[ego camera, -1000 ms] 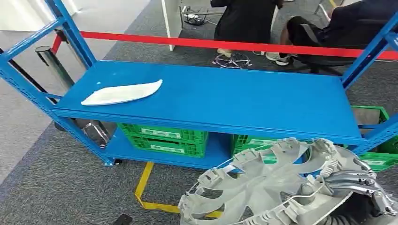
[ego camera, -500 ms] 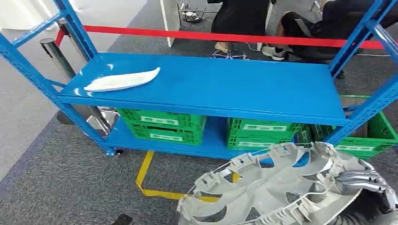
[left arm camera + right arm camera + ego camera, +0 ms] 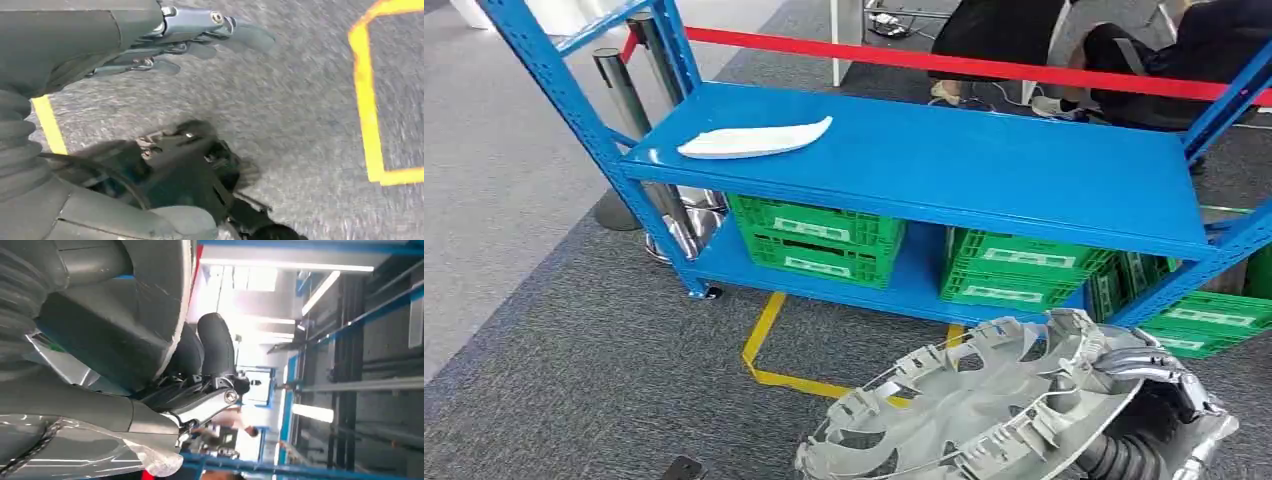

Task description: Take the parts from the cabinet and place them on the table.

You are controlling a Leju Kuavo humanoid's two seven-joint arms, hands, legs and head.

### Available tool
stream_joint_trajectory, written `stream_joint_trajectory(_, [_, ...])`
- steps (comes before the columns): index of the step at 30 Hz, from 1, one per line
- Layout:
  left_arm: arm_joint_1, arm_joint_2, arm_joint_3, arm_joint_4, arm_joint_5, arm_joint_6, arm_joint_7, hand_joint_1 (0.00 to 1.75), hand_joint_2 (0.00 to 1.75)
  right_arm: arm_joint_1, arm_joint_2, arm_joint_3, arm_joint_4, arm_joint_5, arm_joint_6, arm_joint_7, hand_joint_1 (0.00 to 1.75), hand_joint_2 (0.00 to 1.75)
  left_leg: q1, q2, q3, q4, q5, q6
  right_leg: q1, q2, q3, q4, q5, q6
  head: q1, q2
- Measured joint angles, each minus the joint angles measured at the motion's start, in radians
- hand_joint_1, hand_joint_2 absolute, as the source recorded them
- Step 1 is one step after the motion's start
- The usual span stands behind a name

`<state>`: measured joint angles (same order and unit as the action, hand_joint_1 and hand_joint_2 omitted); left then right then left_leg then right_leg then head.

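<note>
Here the right hand grips a grey, spoked wheel cover.

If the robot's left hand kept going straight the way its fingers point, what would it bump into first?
Probably just the grey carpet floor. In the left wrist view the left hand hangs open with nothing in it, fingers aimed out over bare carpet toward the yellow tape line. Depth is hard to judge there.

The round grey matt-plastic wheel cover contrasts with the glossy blue painted-metal shelf table and rough grey carpet floor
</note>
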<state>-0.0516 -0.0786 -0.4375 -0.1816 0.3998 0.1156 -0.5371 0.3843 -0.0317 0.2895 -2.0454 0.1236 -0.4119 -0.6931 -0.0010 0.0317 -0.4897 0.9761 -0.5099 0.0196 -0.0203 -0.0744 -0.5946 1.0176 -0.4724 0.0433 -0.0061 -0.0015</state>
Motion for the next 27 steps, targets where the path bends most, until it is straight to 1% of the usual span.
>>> stream_joint_trajectory(1, [0.004, 0.003, 0.004, 0.000, 0.009, 0.001, 0.000, 0.00, 1.75, 0.003, 0.006, -0.013, 0.004, -0.006, 0.018, 0.000, 1.75, 1.75, -0.001, -0.008, -0.014, 0.000, 0.010, 0.009, 0.001, 0.036, -0.020, 0.033, -0.054, 0.001, 0.003, 0.000])
stream_joint_trajectory(2, [0.005, 0.004, 0.009, 0.001, 0.016, 0.002, 0.001, 0.00, 1.75, 0.003, 0.011, -0.023, 0.008, -0.008, 0.032, 0.000, 1.75, 1.75, -0.003, -0.015, -0.027, 0.000, 0.021, 0.014, 0.002, 0.056, -0.036, 0.095, -0.114, -0.001, 0.002, 0.000])
stream_joint_trajectory(3, [0.006, 0.007, 0.015, 0.001, 0.023, 0.004, 0.005, 0.00, 1.75, 0.002, 0.018, -0.035, 0.013, -0.012, 0.045, -0.001, 1.75, 1.75, -0.008, -0.024, -0.043, 0.000, 0.035, 0.019, 0.004, 0.065, -0.053, 0.171, -0.171, -0.003, 0.003, 0.000])
stream_joint_trajectory(4, [0.008, 0.010, 0.020, 0.003, 0.033, 0.007, 0.011, 0.00, 1.75, -0.001, 0.024, -0.045, 0.018, -0.016, 0.056, 0.000, 1.75, 1.75, -0.012, -0.036, -0.063, 0.003, 0.050, 0.022, 0.006, 0.069, -0.068, 0.244, -0.205, -0.008, 0.002, 0.000])
stream_joint_trajectory(5, [0.011, 0.015, 0.026, 0.005, 0.042, 0.009, 0.014, 0.00, 1.75, -0.003, 0.027, -0.054, 0.024, -0.021, 0.068, -0.001, 1.75, 1.75, -0.016, -0.046, -0.081, 0.004, 0.064, 0.022, 0.010, 0.071, -0.067, 0.282, -0.202, -0.013, 0.002, 0.000])
stream_joint_trajectory(6, [0.014, 0.018, 0.032, 0.006, 0.048, 0.010, 0.014, 0.00, 1.75, -0.007, 0.031, -0.062, 0.029, -0.024, 0.076, -0.001, 1.75, 1.75, -0.018, -0.055, -0.096, 0.005, 0.075, 0.022, 0.014, 0.072, -0.050, 0.280, -0.175, -0.019, 0.002, 0.000])
stream_joint_trajectory(7, [0.019, 0.021, 0.038, 0.007, 0.054, 0.011, 0.014, 0.00, 1.75, -0.012, 0.035, -0.069, 0.034, -0.025, 0.085, 0.000, 1.75, 1.75, -0.020, -0.065, -0.112, 0.008, 0.087, 0.021, 0.017, 0.074, -0.015, 0.247, -0.130, -0.025, 0.002, 0.000])
stream_joint_trajectory(8, [0.022, 0.024, 0.043, 0.008, 0.059, 0.012, 0.014, 0.00, 1.75, -0.017, 0.040, -0.075, 0.039, -0.026, 0.090, -0.001, 1.75, 1.75, -0.021, -0.076, -0.124, 0.010, 0.099, 0.020, 0.021, 0.083, 0.038, 0.177, -0.091, -0.034, 0.002, 0.000])
stream_joint_trajectory(9, [0.023, 0.026, 0.047, 0.008, 0.061, 0.013, 0.013, 0.00, 1.75, -0.021, 0.042, -0.081, 0.042, -0.026, 0.092, -0.001, 1.75, 1.75, -0.022, -0.089, -0.136, 0.011, 0.110, 0.019, 0.025, 0.110, 0.101, 0.089, -0.075, -0.046, 0.002, 0.000])
stream_joint_trajectory(10, [0.022, 0.024, 0.050, 0.008, 0.065, 0.014, 0.011, 0.00, 1.75, -0.025, 0.046, -0.088, 0.044, -0.025, 0.098, -0.001, 1.75, 1.75, -0.024, -0.099, -0.144, 0.014, 0.120, 0.016, 0.030, 0.153, 0.162, 0.003, -0.095, -0.057, 0.001, 0.000])
stream_joint_trajectory(11, [0.020, 0.027, 0.055, 0.008, 0.072, 0.015, 0.006, 0.00, 1.75, -0.030, 0.051, -0.095, 0.047, -0.025, 0.106, -0.002, 1.75, 1.75, -0.028, -0.111, -0.153, 0.016, 0.134, 0.013, 0.022, 0.155, 0.203, -0.066, -0.111, -0.055, 0.002, 0.000])
stream_joint_trajectory(12, [0.023, 0.027, 0.060, 0.008, 0.076, 0.015, 0.003, 0.00, 1.75, -0.038, 0.054, -0.100, 0.052, -0.025, 0.112, -0.001, 1.75, 1.75, -0.027, -0.121, -0.160, 0.014, 0.149, 0.009, 0.028, 0.146, 0.190, -0.075, -0.117, -0.049, 0.002, 0.000])
stream_joint_trajectory(13, [0.025, 0.032, 0.065, 0.009, 0.082, 0.015, 0.003, 0.00, 1.75, -0.043, 0.059, -0.103, 0.056, -0.024, 0.119, -0.001, 1.75, 1.75, -0.023, -0.131, -0.164, 0.009, 0.162, 0.001, 0.029, 0.136, 0.183, -0.070, -0.113, -0.052, 0.002, 0.000])
stream_joint_trajectory(14, [0.030, 0.033, 0.067, 0.010, 0.083, 0.015, 0.002, 0.00, 1.75, -0.046, 0.062, -0.106, 0.059, -0.024, 0.122, -0.001, 1.75, 1.75, -0.025, -0.144, -0.168, 0.006, 0.172, -0.005, 0.030, 0.126, 0.179, -0.071, -0.104, -0.055, 0.002, 0.000])
stream_joint_trajectory(15, [0.032, 0.043, 0.072, 0.015, 0.083, 0.016, 0.000, 0.00, 1.75, -0.050, 0.066, -0.108, 0.063, -0.024, 0.124, -0.002, 1.75, 1.75, -0.024, -0.132, -0.173, 0.013, 0.164, -0.007, 0.018, 0.104, 0.169, -0.075, -0.090, -0.062, 0.004, 0.000])
stream_joint_trajectory(16, [0.035, 0.040, 0.072, 0.015, 0.083, 0.016, 0.000, 0.00, 1.75, -0.052, 0.069, -0.110, 0.066, -0.024, 0.126, -0.001, 1.75, 1.75, -0.026, -0.092, -0.185, 0.040, 0.107, -0.014, 0.019, 0.095, 0.158, -0.075, -0.080, -0.073, -0.001, 0.000])
stream_joint_trajectory(17, [0.036, 0.041, 0.073, 0.015, 0.083, 0.016, -0.001, 0.00, 1.75, -0.050, 0.072, -0.113, 0.068, -0.024, 0.126, -0.002, 1.75, 1.75, -0.020, -0.066, -0.201, 0.102, 0.035, -0.023, 0.020, 0.078, 0.147, -0.075, -0.070, -0.076, -0.011, 0.000])
stream_joint_trajectory(18, [0.034, 0.042, 0.074, 0.015, 0.083, 0.016, -0.002, 0.00, 1.75, -0.049, 0.073, -0.116, 0.070, -0.024, 0.126, -0.001, 1.75, 1.75, -0.012, -0.052, -0.216, 0.177, -0.024, -0.031, 0.020, 0.063, 0.136, -0.073, -0.061, -0.074, -0.008, 0.000])
stream_joint_trajectory(19, [0.033, 0.042, 0.075, 0.015, 0.083, 0.016, -0.002, 0.00, 1.75, -0.050, 0.074, -0.117, 0.074, -0.024, 0.126, -0.001, 1.75, 1.75, -0.006, -0.044, -0.228, 0.260, -0.066, -0.039, 0.020, 0.046, 0.123, -0.071, -0.051, -0.071, -0.010, 0.000])
stream_joint_trajectory(20, [0.032, 0.042, 0.076, 0.015, 0.083, 0.016, -0.003, 0.00, 1.75, -0.051, 0.074, -0.119, 0.076, -0.024, 0.126, -0.001, 1.75, 1.75, 0.002, -0.041, -0.232, 0.318, -0.074, -0.046, 0.020, 0.031, 0.108, -0.066, -0.043, -0.068, -0.009, 0.000])
stream_joint_trajectory(21, [0.033, 0.042, 0.079, 0.015, 0.083, 0.016, -0.003, 0.00, 1.75, -0.051, 0.076, -0.120, 0.079, -0.024, 0.126, -0.001, 1.75, 1.75, 0.010, -0.040, -0.220, 0.339, -0.051, -0.052, 0.019, 0.014, 0.092, -0.060, -0.035, -0.065, -0.010, 0.000])
stream_joint_trajectory(22, [0.034, 0.042, 0.080, 0.015, 0.083, 0.016, -0.003, 0.00, 1.75, -0.052, 0.078, -0.121, 0.081, -0.024, 0.126, -0.001, 1.75, 1.75, 0.018, -0.037, -0.190, 0.321, -0.012, -0.059, 0.018, 0.000, 0.083, -0.053, -0.028, -0.062, -0.009, 0.000])
stream_joint_trajectory(23, [0.034, 0.042, 0.081, 0.015, 0.083, 0.016, -0.003, 0.00, 1.75, -0.053, 0.079, -0.121, 0.082, -0.024, 0.126, -0.001, 1.75, 1.75, 0.023, -0.030, -0.142, 0.264, 0.023, -0.064, 0.017, -0.014, 0.066, -0.043, -0.022, -0.057, -0.010, 0.000])
stream_joint_trajectory(24, [0.033, 0.042, 0.081, 0.015, 0.083, 0.016, -0.003, 0.00, 1.75, -0.053, 0.080, -0.122, 0.083, -0.024, 0.127, -0.001, 1.75, 1.75, 0.026, -0.014, -0.080, 0.180, 0.038, -0.068, 0.015, -0.023, 0.051, -0.033, -0.017, -0.052, -0.009, 0.000])
stream_joint_trajectory(25, [0.032, 0.041, 0.081, 0.015, 0.083, 0.016, -0.004, 0.00, 1.75, -0.054, 0.080, -0.123, 0.082, -0.024, 0.127, -0.002, 1.75, 1.75, 0.028, 0.024, -0.015, 0.089, 0.019, -0.071, 0.016, -0.034, 0.044, -0.024, -0.014, -0.047, -0.011, 0.000])
stream_joint_trajectory(26, [0.029, 0.041, 0.081, 0.015, 0.083, 0.015, -0.004, 0.00, 1.75, -0.053, 0.082, -0.125, 0.082, -0.024, 0.126, -0.002, 1.75, 1.75, 0.013, 0.041, 0.020, 0.022, -0.012, -0.065, 0.018, -0.045, 0.034, -0.017, -0.010, -0.041, -0.012, 0.000])
stream_joint_trajectory(27, [0.027, 0.042, 0.082, 0.015, 0.083, 0.015, -0.005, 0.00, 1.75, -0.055, 0.082, -0.126, 0.083, -0.024, 0.127, -0.002, 1.75, 1.75, 0.012, 0.034, 0.016, 0.012, -0.017, -0.049, 0.019, -0.056, 0.031, -0.016, -0.003, -0.032, -0.008, 0.000])
